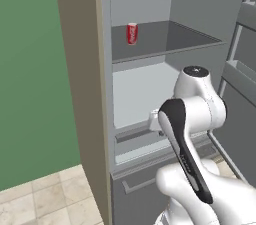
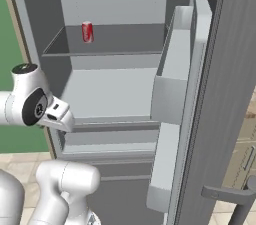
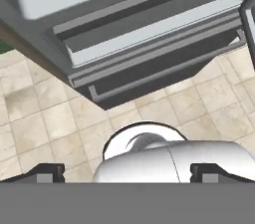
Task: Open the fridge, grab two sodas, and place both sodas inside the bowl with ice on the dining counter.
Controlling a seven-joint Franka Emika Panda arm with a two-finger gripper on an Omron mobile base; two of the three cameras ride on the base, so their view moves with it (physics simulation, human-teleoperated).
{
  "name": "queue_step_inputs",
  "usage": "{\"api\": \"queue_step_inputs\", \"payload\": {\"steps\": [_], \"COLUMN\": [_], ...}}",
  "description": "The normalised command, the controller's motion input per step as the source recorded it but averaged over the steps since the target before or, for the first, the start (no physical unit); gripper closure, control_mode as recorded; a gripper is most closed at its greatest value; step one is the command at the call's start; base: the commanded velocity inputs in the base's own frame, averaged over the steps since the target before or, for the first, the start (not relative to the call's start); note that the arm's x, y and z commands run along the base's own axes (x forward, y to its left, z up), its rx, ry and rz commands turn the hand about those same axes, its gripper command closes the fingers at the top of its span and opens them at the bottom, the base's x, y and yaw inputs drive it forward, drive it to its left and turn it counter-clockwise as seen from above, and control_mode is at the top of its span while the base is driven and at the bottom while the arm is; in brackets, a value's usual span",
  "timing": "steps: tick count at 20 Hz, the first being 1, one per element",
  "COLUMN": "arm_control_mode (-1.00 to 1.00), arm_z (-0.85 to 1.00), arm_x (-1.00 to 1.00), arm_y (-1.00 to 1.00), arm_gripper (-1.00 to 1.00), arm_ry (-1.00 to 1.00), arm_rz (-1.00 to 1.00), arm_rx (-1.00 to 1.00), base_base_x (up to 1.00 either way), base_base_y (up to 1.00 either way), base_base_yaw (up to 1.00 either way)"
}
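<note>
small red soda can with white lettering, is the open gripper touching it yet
Apart. In the left base view the small red soda can stands alone on the fridge's upper shelf, while the hand view shows the gripper aimed down at the tiled floor.

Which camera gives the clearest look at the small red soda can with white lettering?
The left base view: the small red soda can stands upright on the upper fridge shelf, with lettering faintly visible. The right base view shows the same can a bit smaller. The hand view looks down at the fridge's lower front and floor.
</note>
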Motion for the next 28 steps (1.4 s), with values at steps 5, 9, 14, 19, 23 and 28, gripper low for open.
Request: {"api": "queue_step_inputs", "payload": {"steps": [5, 9, 14, 19, 23, 28], "arm_control_mode": [-1.00, -1.00, -1.00, -1.00, -1.00, -1.00], "arm_z": [0.72, 0.70, 0.49, 0.41, 0.39, 0.21], "arm_x": [0.00, 0.00, 0.07, 0.11, 0.07, 0.01], "arm_y": [0.00, 0.00, -0.04, -0.14, -0.04, -0.08], "arm_gripper": [-1.00, -1.00, -1.00, -1.00, -1.00, -1.00], "arm_ry": [-0.23, -0.27, -0.31, -0.30, -0.24, -0.10], "arm_rz": [0.17, 0.15, 0.20, 0.25, 0.19, 0.07], "arm_rx": [-0.07, -0.09, -0.06, 0.00, 0.00, 0.00], "base_base_x": [0.00, 0.00, 0.00, 0.00, 0.00, 0.00], "base_base_y": [0.00, 0.00, 0.00, 0.00, 0.00, 0.00], "base_base_yaw": [0.00, 0.00, 0.00, 0.00, 0.00, 0.00]}}
